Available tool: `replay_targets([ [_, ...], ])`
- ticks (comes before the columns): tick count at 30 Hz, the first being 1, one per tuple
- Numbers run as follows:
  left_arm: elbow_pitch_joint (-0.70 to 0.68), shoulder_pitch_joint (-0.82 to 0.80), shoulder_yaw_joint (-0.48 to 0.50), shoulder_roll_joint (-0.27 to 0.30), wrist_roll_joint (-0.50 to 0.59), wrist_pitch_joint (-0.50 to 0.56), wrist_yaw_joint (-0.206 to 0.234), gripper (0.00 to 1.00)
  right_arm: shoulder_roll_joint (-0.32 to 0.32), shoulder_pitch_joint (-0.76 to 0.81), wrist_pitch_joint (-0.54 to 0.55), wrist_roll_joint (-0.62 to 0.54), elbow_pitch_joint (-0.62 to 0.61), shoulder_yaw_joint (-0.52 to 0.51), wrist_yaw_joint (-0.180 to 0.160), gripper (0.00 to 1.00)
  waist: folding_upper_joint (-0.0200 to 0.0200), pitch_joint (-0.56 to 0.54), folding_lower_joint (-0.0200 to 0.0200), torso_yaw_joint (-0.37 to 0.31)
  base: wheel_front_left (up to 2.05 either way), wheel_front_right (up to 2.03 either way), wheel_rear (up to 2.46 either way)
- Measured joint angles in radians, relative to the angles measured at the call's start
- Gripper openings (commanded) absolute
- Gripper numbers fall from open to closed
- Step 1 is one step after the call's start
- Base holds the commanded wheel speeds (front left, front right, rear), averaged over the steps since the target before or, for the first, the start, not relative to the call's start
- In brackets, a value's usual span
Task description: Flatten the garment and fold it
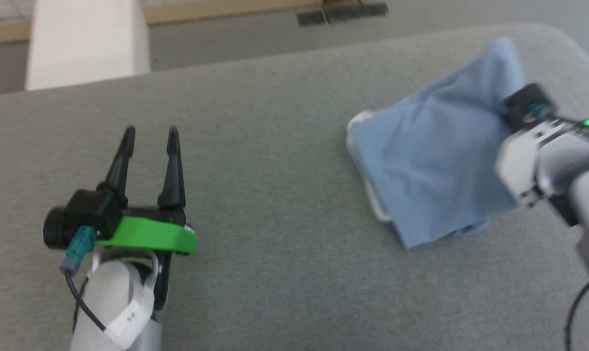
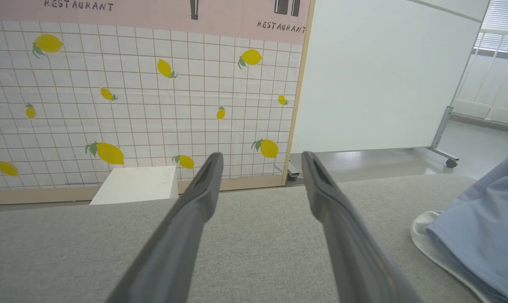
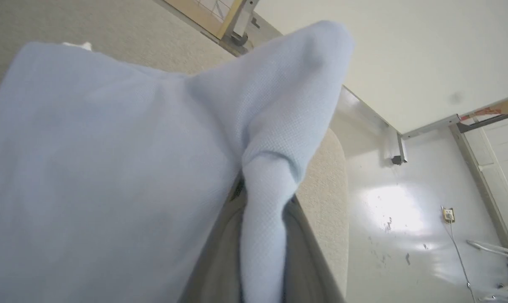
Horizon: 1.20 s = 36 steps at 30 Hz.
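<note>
left gripper: my left gripper (image 1: 150,131) hangs released, fingers (image 2: 203,198) spread with nothing between them, well above the grey padded surface (image 1: 275,219).
gap: bare padding lies ahead of it; the garment (image 1: 431,161) sits well off to its right, not touching it.
garment: a light-blue bundle with a white edge (image 1: 367,195) showing on the side facing the left gripper. the head view is blurred, so i'd guess it is loosely doubled over rather than laid flat.
right gripper: my right gripper (image 3: 264,202) is clenched on a pinch of blue knit. the cloth rises in a peak past its tips and drapes away to its left.
step: i judge this as the flattening stage, one corner held and nothing spread yet.
next move: i'd bring the left gripper across to the white edge, grip a second corner, then draw the two apart to open the cloth out.
beyond: a lemon-print wall (image 2: 111,105) stands behind the surface.
</note>
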Motion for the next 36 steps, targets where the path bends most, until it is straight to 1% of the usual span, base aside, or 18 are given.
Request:
replay_targets([
  [2, -0.007, -0.026, -0.007, 0.01, 0.003, 0.0, 0.0, 1.0, -0.035, -0.032, -0.023, 0.001, 0.05, -0.017, 0.0, 0.0, 0.0, 0.036, 0.0, -0.023, 0.0, 0.0, 0.0],
  [5, -0.02, -0.057, -0.021, 0.031, 0.011, 0.0, 0.0, 1.0, -0.067, -0.066, -0.066, -0.018, 0.118, -0.067, 0.0, 0.0, 0.0, 0.091, 0.0, -0.051, 0.0, 0.0, 0.0],
  [9, -0.029, -0.087, -0.029, 0.062, 0.025, 0.0, 0.0, 1.0, -0.095, -0.101, -0.13, -0.072, 0.197, -0.144, 0.0, 0.0, 0.0, 0.161, 0.0, -0.081, 0.0, 0.0, 0.0],
  [13, -0.035, -0.107, -0.037, 0.092, 0.032, 0.002, -0.001, 1.0, -0.114, -0.142, -0.21, -0.14, 0.271, -0.249, 0.0, 0.0, 0.0, 0.23, 0.0001, -0.104, 0.0, 0.0, 0.0],
  [16, -0.04, -0.122, -0.043, 0.107, 0.032, 0.007, -0.001, 1.0, -0.112, -0.173, -0.261, -0.195, 0.308, -0.315, 0.0, 0.0, 0.0, 0.275, 0.0001, -0.114, 0.0, 0.0, 0.0],
  [19, -0.048, -0.128, -0.049, 0.115, 0.032, 0.011, -0.001, 1.0, -0.09, -0.198, -0.302, -0.252, 0.332, -0.386, 0.0, 0.0, 0.0, 0.315, 0.0001, -0.119, 0.0, 0.0, 0.0],
  [25, -0.053, -0.139, -0.06, 0.119, 0.032, 0.012, -0.001, 1.0, -0.049, -0.224, -0.364, -0.344, 0.38, -0.477, 0.0, 0.0, 0.0, 0.354, 0.0001, -0.106, 0.0, 0.0, 0.0],
  [26, -0.051, -0.139, -0.06, 0.119, 0.032, 0.011, 0.0, 1.0, -0.04, -0.226, -0.37, -0.354, 0.384, -0.491, 0.0, 0.2, 0.0, 0.353, 0.0002, -0.102, 0.0, 0.0, 0.0],
  [27, -0.048, -0.138, -0.06, 0.118, 0.032, 0.011, 0.0, 1.0, -0.032, -0.226, -0.378, -0.369, 0.389, -0.504, 0.0, 0.44, 0.0, 0.351, 0.0002, -0.098, 0.0, 0.0, 0.0],
  [28, -0.042, -0.138, -0.06, 0.117, 0.031, 0.01, 0.001, 1.0, -0.021, -0.226, -0.389, -0.376, 0.391, -0.527, 0.0, 1.0, 0.0, 0.346, 0.0002, -0.095, 0.0, 0.0, 0.0],
  [32, -0.005, -0.132, -0.059, 0.092, 0.018, 0.008, 0.005, 1.0, 0.008, -0.223, -0.468, -0.37, 0.386, -0.594, 0.0, 1.0, 0.0, 0.308, 0.0002, -0.083, 0.0, 0.0, 0.0],
  [36, 0.036, -0.101, -0.055, 0.061, -0.018, 0.004, 0.01, 1.0, 0.039, -0.179, -0.537, -0.33, 0.361, -0.608, 0.0, 1.0, 0.0, 0.248, 0.0001, -0.07, 0.0, 0.0, 0.0],
])
